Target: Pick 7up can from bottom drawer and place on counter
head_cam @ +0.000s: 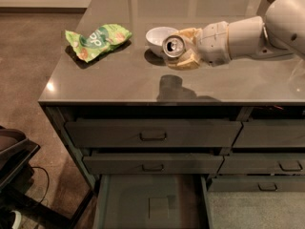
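Nothing legible here tbh. The green bag [97, 41] has pale lettering but I can't make it out, and the can [173, 45] only shows its top. Pincer [176, 49] grips that can over the surface [119, 80], right by the bowl [155, 35].

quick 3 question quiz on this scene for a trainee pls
1. True or false: the claw, over the counter just right of the bowl, is shut on the can.
2. Which lies nearest the can? A) bowl B) green bag C) bottom drawer
3. Fill in: the bottom drawer stands ____.

Key: 1 true; 2 A; 3 open
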Robot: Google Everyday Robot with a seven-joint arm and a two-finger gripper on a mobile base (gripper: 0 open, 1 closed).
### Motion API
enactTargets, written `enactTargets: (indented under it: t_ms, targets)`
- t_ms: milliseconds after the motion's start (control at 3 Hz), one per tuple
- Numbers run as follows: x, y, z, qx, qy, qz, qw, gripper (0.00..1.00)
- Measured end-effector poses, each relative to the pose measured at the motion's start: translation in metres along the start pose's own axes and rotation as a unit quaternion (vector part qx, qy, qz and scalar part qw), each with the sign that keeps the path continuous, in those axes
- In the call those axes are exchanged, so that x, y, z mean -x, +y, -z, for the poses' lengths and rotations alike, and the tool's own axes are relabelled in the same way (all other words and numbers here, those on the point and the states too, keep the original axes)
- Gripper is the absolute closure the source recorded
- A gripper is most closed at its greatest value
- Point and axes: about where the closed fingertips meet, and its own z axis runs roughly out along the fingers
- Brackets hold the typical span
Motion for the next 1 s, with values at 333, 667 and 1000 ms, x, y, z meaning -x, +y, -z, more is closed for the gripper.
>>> enactTargets:
  t_ms: [333, 667, 1000]
  targets:
    - [0.0019, -0.0023, -0.0018, 0.0, -0.002, 0.002, 1.0, 0.81]
    - [0.0019, -0.0024, -0.0018, 0.0, -0.002, 0.002, 1.0, 0.58]
    - [0.0025, -0.0033, -0.0035, -0.002, -0.002, 0.006, 1.0, 0.35]
